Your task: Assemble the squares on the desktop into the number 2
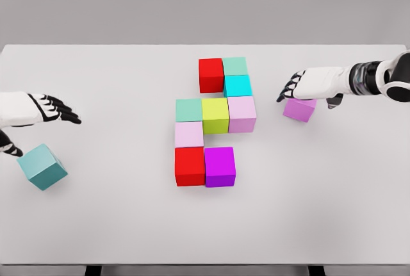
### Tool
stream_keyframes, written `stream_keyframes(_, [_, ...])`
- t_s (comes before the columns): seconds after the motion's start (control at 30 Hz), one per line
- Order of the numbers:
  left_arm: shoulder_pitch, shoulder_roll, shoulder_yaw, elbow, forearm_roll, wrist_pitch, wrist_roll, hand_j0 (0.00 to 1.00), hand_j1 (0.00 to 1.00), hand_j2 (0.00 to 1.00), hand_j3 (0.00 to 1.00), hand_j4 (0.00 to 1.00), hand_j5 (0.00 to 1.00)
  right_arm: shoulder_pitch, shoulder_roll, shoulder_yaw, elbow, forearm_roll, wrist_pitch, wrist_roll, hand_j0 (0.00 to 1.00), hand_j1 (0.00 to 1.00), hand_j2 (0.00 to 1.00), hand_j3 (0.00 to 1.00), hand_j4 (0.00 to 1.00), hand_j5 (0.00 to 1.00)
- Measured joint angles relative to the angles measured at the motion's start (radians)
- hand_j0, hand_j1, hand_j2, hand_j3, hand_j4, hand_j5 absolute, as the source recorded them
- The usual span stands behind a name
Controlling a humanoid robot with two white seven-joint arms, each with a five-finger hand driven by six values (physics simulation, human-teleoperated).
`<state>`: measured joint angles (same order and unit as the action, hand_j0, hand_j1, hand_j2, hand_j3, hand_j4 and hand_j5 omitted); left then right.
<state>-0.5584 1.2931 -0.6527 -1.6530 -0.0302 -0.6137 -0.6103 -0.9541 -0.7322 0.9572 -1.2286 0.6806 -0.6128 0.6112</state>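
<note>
Several coloured cubes stand joined at the table's middle. A red cube (211, 74), a mint cube (235, 66) and a cyan cube (237, 85) form the top. Below run a second mint cube (189, 109), a yellow-green cube (216, 114) and a pale pink cube (241, 113). Another pale pink cube (189, 134), a second red cube (189, 165) and a magenta cube (220, 166) form the bottom. My right hand (309, 97) hovers open over a purple cube (300, 111), partly hiding its top. My left hand (46, 125) is open above a teal cube (42, 166), apart from it.
The white table (128, 225) spans the whole view, with its near edge along the bottom and its far edge at the top against a grey wall.
</note>
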Motion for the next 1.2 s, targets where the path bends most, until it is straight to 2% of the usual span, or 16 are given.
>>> stream_keyframes(0.13, [0.002, 0.022, -0.012, -0.001, -0.005, 0.000, 0.000, 1.00, 1.00, 1.00, 1.00, 1.00, 1.00, -0.002, 0.001, 0.000, 0.014, -0.010, 0.006, -0.004, 0.53, 0.53, 0.53, 0.53, 0.53, 0.53])
stream_keyframes(0.23, [0.030, 0.037, -0.021, 0.002, -0.008, 0.000, 0.001, 1.00, 1.00, 1.00, 1.00, 1.00, 1.00, -0.002, 0.004, 0.001, 0.019, -0.012, 0.009, -0.007, 0.47, 0.47, 0.47, 0.47, 0.47, 0.47])
stream_keyframes(0.27, [0.031, 0.039, -0.023, 0.002, -0.009, 0.000, 0.001, 1.00, 1.00, 1.00, 1.00, 1.00, 1.00, 0.000, 0.003, 0.001, 0.018, -0.008, 0.009, -0.007, 0.41, 0.41, 0.41, 0.41, 0.41, 0.41])
stream_keyframes(0.3, [0.032, 0.041, -0.024, 0.003, -0.012, 0.000, 0.000, 1.00, 1.00, 1.00, 1.00, 1.00, 1.00, 0.000, 0.001, 0.001, 0.017, -0.004, 0.005, -0.005, 0.39, 0.39, 0.39, 0.39, 0.39, 0.39])
stream_keyframes(0.47, [0.031, 0.043, -0.027, 0.007, -0.029, 0.000, 0.000, 1.00, 1.00, 1.00, 1.00, 1.00, 1.00, 0.000, -0.012, 0.000, 0.006, -0.013, 0.001, 0.000, 0.39, 0.39, 0.39, 0.39, 0.39, 0.39])
stream_keyframes(0.6, [0.040, 0.036, -0.028, 0.010, -0.047, 0.000, 0.000, 1.00, 1.00, 1.00, 1.00, 1.00, 1.00, 0.009, -0.076, -0.026, -0.075, -0.058, 0.000, 0.001, 0.39, 0.39, 0.39, 0.39, 0.39, 0.39])
stream_keyframes(0.7, [0.043, 0.029, -0.028, 0.011, -0.058, 0.001, 0.000, 1.00, 1.00, 1.00, 1.00, 1.00, 1.00, 0.052, -0.164, -0.074, -0.190, -0.104, 0.000, 0.000, 0.39, 0.39, 0.39, 0.39, 0.39, 0.39])
stream_keyframes(0.8, [0.044, 0.015, -0.029, 0.011, -0.079, 0.000, -0.001, 1.00, 1.00, 1.00, 1.00, 1.00, 1.00, 0.182, -0.301, -0.150, -0.374, -0.178, -0.006, 0.001, 0.37, 0.37, 0.37, 0.37, 0.37, 0.37])
stream_keyframes(0.83, [0.045, 0.010, -0.030, 0.012, -0.086, 0.001, 0.000, 1.00, 1.00, 1.00, 1.00, 1.00, 1.00, 0.195, -0.340, -0.177, -0.417, -0.221, -0.005, 0.002, 0.33, 0.33, 0.33, 0.33, 0.33, 0.33])
stream_keyframes(0.93, [0.060, -0.003, -0.032, 0.012, -0.105, 0.000, 0.000, 1.00, 1.00, 1.00, 1.00, 1.00, 1.00, 0.212, -0.409, -0.233, -0.487, -0.315, -0.001, 0.001, 0.33, 0.33, 0.33, 0.33, 0.33, 0.33])
stream_keyframes(1.07, [0.061, -0.007, -0.032, 0.012, -0.116, 0.001, 0.000, 1.00, 1.00, 1.00, 1.00, 1.00, 1.00, 0.213, -0.435, -0.258, -0.516, -0.371, 0.000, 0.000, 0.34, 0.34, 0.34, 0.34, 0.34, 0.34])
stream_keyframes(1.2, [0.066, -0.013, -0.032, 0.022, -0.125, 0.001, 0.000, 1.00, 1.00, 1.00, 1.00, 1.00, 1.00, 0.239, -0.411, -0.256, -0.524, -0.391, 0.000, 0.000, 0.35, 0.35, 0.35, 0.35, 0.35, 0.35])
